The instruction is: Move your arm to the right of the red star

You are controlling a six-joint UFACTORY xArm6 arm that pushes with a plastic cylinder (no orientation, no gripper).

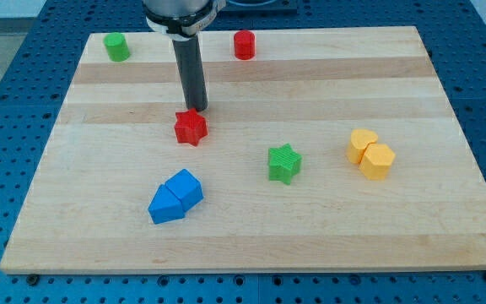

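My tip (198,110), the lower end of the straight dark rod, rests on the pale wooden board (310,219) just beyond the red star-shaped plastic block (191,127), at about 1 o'clock from it and so close that I cannot tell whether they touch. The arm carries no fingers, so nothing is clenched or grasped; the rod simply stands upright.

The red star lies a little toward 10 o'clock from the board's centre. From it, the green star-shaped block (284,163) sits at about 4 o'clock, well apart. Two blue blocks (175,196), pressed together, lie at about 6 o'clock from the red star, near the view's bottom. Two yellow blocks (370,154), touching each other, sit at about 3 o'clock, far over on the view's right. A green cylinder (116,46) stands at about 11 o'clock near the board's far corner, and a red cylinder (244,44) at about 1 o'clock along the far edge.
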